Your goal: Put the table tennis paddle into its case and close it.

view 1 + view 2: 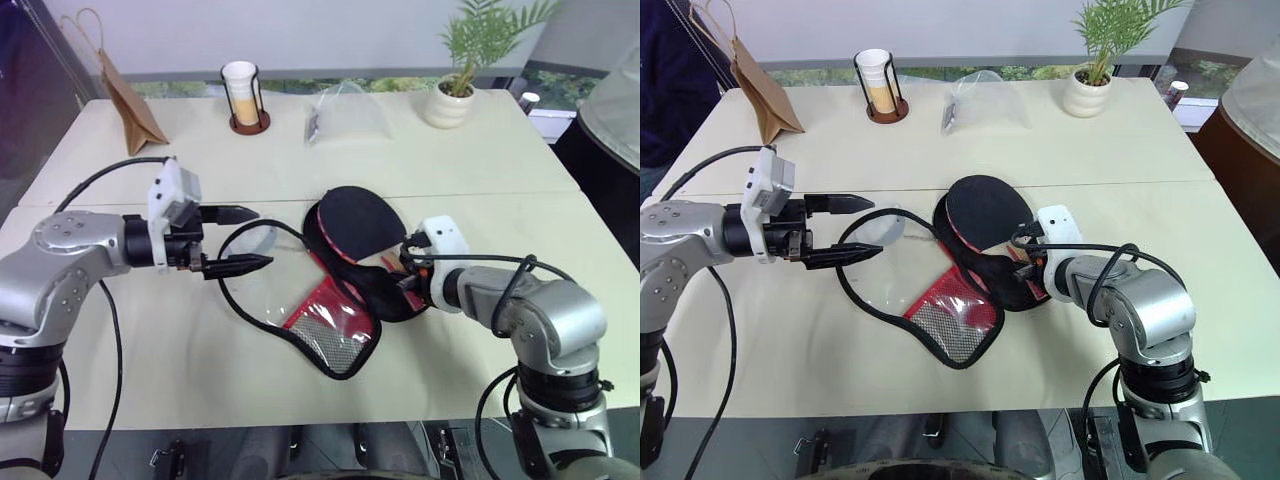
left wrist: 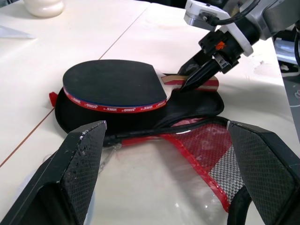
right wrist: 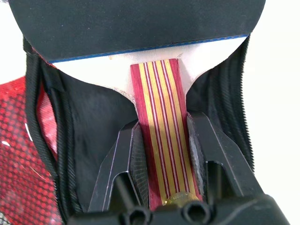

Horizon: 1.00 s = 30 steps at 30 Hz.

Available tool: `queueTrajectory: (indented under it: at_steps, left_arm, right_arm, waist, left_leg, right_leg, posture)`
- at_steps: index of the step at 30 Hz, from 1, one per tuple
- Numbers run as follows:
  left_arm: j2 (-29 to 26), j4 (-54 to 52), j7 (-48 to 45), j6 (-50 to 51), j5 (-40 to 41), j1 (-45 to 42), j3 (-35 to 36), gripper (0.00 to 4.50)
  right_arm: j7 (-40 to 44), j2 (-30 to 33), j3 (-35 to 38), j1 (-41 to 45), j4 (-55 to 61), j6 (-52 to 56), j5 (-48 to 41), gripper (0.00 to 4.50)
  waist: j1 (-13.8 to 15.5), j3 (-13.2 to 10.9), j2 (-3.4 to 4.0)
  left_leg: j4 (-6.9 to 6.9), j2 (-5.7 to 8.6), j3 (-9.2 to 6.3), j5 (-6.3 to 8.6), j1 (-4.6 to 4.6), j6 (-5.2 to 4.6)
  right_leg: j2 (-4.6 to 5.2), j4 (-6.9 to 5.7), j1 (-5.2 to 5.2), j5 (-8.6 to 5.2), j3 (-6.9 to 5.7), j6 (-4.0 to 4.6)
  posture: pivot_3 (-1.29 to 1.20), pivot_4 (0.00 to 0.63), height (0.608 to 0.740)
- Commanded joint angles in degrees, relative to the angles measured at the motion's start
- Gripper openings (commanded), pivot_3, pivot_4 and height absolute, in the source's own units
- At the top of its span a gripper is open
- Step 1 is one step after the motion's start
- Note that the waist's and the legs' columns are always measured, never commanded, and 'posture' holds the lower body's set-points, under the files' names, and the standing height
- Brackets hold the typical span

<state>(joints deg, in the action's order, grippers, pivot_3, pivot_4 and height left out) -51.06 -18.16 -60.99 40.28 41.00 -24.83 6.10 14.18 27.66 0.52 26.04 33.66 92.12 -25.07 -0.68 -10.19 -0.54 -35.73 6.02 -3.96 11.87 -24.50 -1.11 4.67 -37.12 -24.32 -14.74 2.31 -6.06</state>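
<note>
Black rubber blade of the table tennis paddle rests over the unzipped case on the bench, handle pinched by the right gripper for seating, while the left gripper hovers spread beside the flap, presumably ready to close it.

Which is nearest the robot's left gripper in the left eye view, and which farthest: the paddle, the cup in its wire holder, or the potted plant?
From the open left gripper:
1. Table tennis paddle, just to its right, lying on the open case.
2. Cup in its wire holder, toward the table's far edge.
3. Potted plant, at the far right corner.
</note>
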Motion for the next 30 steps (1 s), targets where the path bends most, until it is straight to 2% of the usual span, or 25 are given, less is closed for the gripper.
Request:
queueTrajectory:
  at_steps: [1, 8, 9, 11, 14, 15, 20, 25, 30]
  left_arm:
    - [0.0, -1.3, 0.1, -1.2, -0.1, 0.1, 1.4, 4.28]
    - [0.0, -1.3, 0.3, -1.5, -0.3, 0.4, 1.6, 4.28]
    - [0.0, -1.5, 0.5, -1.5, -0.2, 0.5, 1.7, 4.28]
    - [-0.1, -1.7, 0.7, -1.4, -0.1, 0.7, 1.9, 4.28]
    - [-0.1, -2.0, 1.0, -1.3, 0.0, 1.0, 2.1, 4.28]
    - [-0.1, -2.0, 1.0, -1.3, 0.0, 1.0, 2.1, 4.28]
    - [-0.4, -2.5, 1.6, -1.0, 0.4, 1.5, 2.6, 4.28]
    - [-1.6, -1.6, 1.1, -1.1, -0.1, 2.5, 3.8, 4.28]
    - [-4.3, 1.5, -0.9, -2.4, -1.5, 3.0, 5.5, 4.28]
  right_arm:
    - [-0.1, 0.8, -0.1, 0.5, 1.5, 0.4, -0.8, 0.8]
    - [0.2, 1.1, -2.8, 1.4, 2.1, 0.4, -1.3, 0.8]
    - [0.3, 1.0, -3.2, 1.7, 2.3, 0.4, -1.5, 1.85]
    - [0.4, 0.9, -3.7, 2.1, 2.6, 0.4, -1.8, 2.62]
    - [0.3, 0.5, -4.9, 2.8, 2.4, 0.4, -1.7, 4.23]
    - [0.3, 0.4, -5.1, 2.9, 2.3, 0.4, -1.6, 4.47]
    - [3.0, 2.2, -4.3, 5.1, 2.3, -1.0, -2.4, 4.47]
    - [15.3, 6.1, -0.3, 8.7, 6.0, -7.5, -10.9, 4.47]
    - [25.6, 13.1, -4.3, 9.4, 7.0, -19.4, -12.4, 4.47]
  waist:
    - [0.0, 0.0, 0.0]
    - [-0.1, 0.0, -0.01]
    - [-0.1, 0.0, -0.01]
    - [-0.1, 0.0, -0.01]
    - [-0.1, 0.0, -0.01]
    - [-0.1, 0.0, -0.01]
    - [-0.1, 0.0, -0.01]
    - [-0.1, 0.0, -0.01]
    - [-0.1, 0.0, -0.02]
  left_leg:
    - [0.0, 0.0, 0.0, 0.0, 0.0, 0.0]
    - [0.0, -0.02, 0.0, -0.01, 0.0, -0.01]
    - [0.0, -0.02, 0.0, -0.01, 0.0, -0.01]
    - [0.0, -0.02, 0.0, -0.01, 0.0, -0.01]
    - [-0.01, -0.02, 0.0, -0.01, 0.0, -0.01]
    - [-0.01, -0.02, 0.0, -0.01, 0.0, -0.01]
    - [-0.01, -0.02, 0.0, 0.0, 0.0, -0.01]
    - [0.01, -0.02, 0.0, 0.0, 0.0, -0.02]
    - [0.03, -0.05, 0.0, 0.01, 0.0, -0.03]
  right_leg:
    - [0.0, 0.0, 0.0, 0.0, 0.0, 0.0]
    - [-0.01, 0.0, 0.0, 0.0, 0.0, 0.0]
    - [-0.01, 0.0, 0.0, 0.0, 0.0, 0.0]
    - [-0.01, 0.0, 0.01, 0.0, 0.0, 0.0]
    - [-0.01, 0.0, 0.01, 0.0, 0.0, 0.0]
    - [-0.01, 0.0, 0.01, 0.0, 0.0, 0.0]
    - [-0.01, 0.0, 0.01, 0.0, 0.0, 0.0]
    - [-0.01, 0.02, 0.0, 0.0, -0.02, 0.0]
    - [-0.02, 0.06, 0.03, 0.0, -0.04, -0.02]
  posture:
    - [0.0, 0.15, 0.734]
    - [0.0, 0.15, 0.734]
    - [0.0, 0.15, 0.734]
    - [0.0, 0.15, 0.734]
    - [0.0, 0.15, 0.734]
    - [0.0, 0.15, 0.734]
    - [0.0, 0.15, 0.734]
    - [0.0, 0.15, 0.734]
    - [0.0, 0.15, 0.734]
